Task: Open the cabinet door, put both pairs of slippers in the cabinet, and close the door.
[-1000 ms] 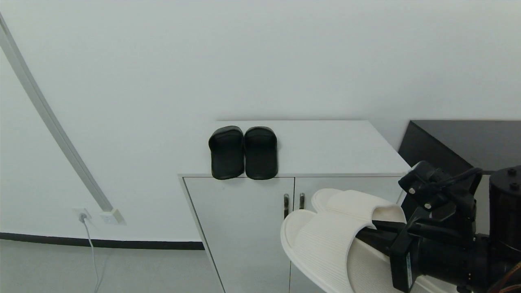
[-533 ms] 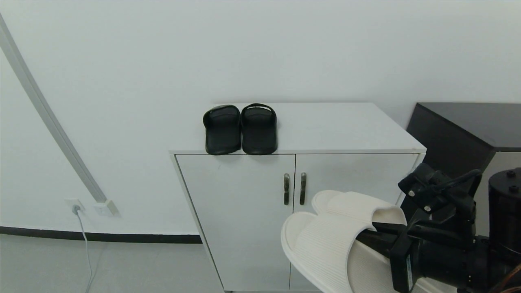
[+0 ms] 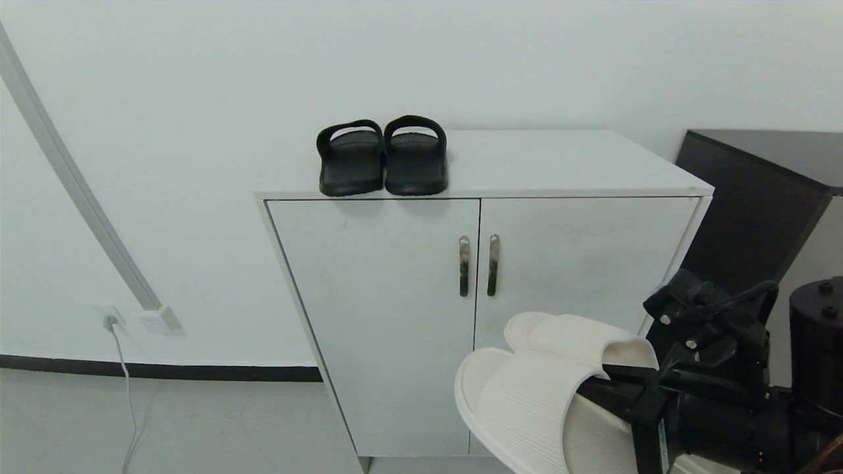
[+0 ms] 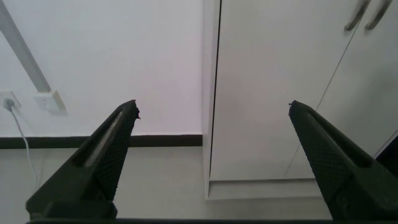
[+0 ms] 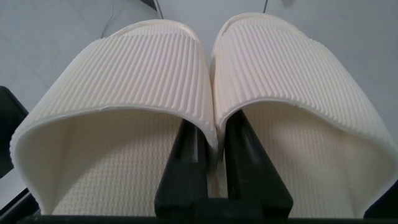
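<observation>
My right end effector (image 5: 214, 152) is clamped on the white slippers (image 3: 546, 375), a finger inside each, pinching their inner walls together. I hold them low in front of the cabinet (image 3: 560, 164), before its right door (image 3: 579, 257). The black slippers (image 3: 382, 158) sit on the cabinet's top, at the front edge above the left door (image 3: 375, 309).

Both doors are shut, so I judge opening comes first. My left end effector (image 4: 212, 107), fingers apart and empty near the cabinet's lower left corner, must reach the left handle (image 3: 464, 265).

A swinging right door would likely strike the held pair. A dark unit (image 3: 751, 197) stands right of the cabinet, and a socket (image 3: 108, 321) with its cable (image 3: 128, 401) left of it.
</observation>
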